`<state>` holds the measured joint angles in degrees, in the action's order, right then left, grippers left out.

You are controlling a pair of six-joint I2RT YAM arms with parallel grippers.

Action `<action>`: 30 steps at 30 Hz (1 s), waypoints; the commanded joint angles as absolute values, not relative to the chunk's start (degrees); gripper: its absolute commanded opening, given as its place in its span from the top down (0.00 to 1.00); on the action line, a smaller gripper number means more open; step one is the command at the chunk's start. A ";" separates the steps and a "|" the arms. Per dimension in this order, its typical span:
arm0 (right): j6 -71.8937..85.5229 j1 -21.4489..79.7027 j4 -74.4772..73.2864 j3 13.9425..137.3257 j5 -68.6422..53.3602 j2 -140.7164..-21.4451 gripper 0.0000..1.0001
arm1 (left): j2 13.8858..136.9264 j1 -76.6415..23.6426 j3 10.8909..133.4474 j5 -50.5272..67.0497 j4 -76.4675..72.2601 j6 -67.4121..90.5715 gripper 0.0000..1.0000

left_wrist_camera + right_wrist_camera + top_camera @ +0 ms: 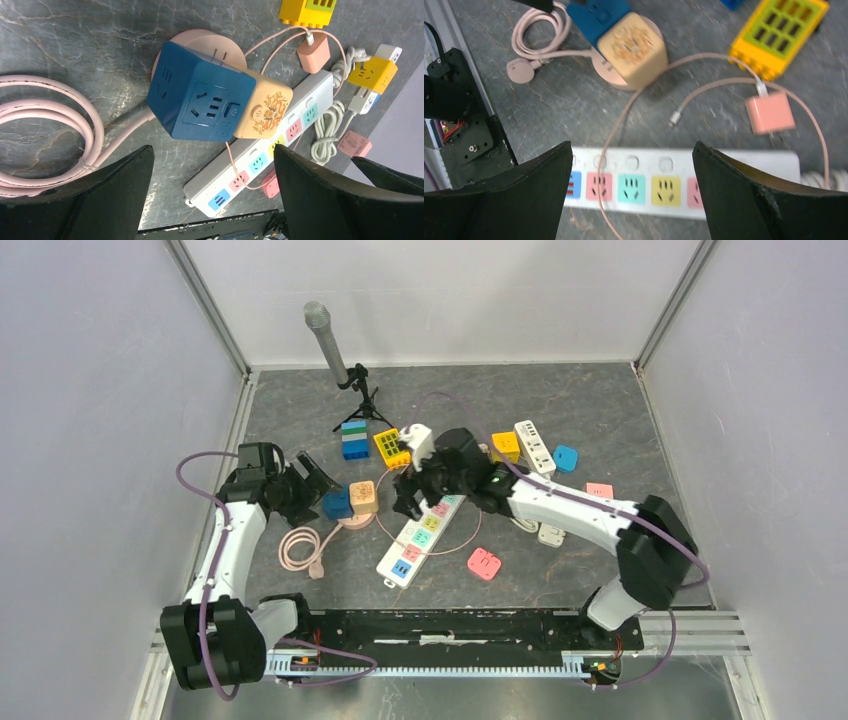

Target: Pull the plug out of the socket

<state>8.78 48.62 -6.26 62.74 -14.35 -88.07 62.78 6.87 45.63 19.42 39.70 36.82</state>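
Observation:
A white power strip with coloured sockets lies in the middle of the table; it also shows in the right wrist view and the left wrist view. A pink plug lies on the table just beside the strip, with its prongs bare, in no socket. Its thin pink cable loops over the strip. My right gripper hovers over the strip, open and empty. My left gripper is open and empty, near a blue cube socket joined to a beige cube.
The cubes sit on a round pink base with a coiled pink cord. A yellow multi-socket, blue blocks, a microphone tripod, a yellow cube, a small white strip and pink adapters lie around.

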 commanded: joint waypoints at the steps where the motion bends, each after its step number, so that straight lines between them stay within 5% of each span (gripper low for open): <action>1: -1.53 53.23 -3.06 72.46 -11.62 -94.65 0.07 | 62.65 6.66 45.54 25.39 39.53 32.74 0.07; 10: -17.44 54.31 9.11 74.28 -12.66 -103.09 0.07 | 65.62 6.59 46.65 20.39 43.46 30.70 0.22; 30: -33.53 53.31 -13.82 97.84 -27.62 -123.16 0.08 | 68.50 6.61 49.52 17.59 44.96 28.87 0.30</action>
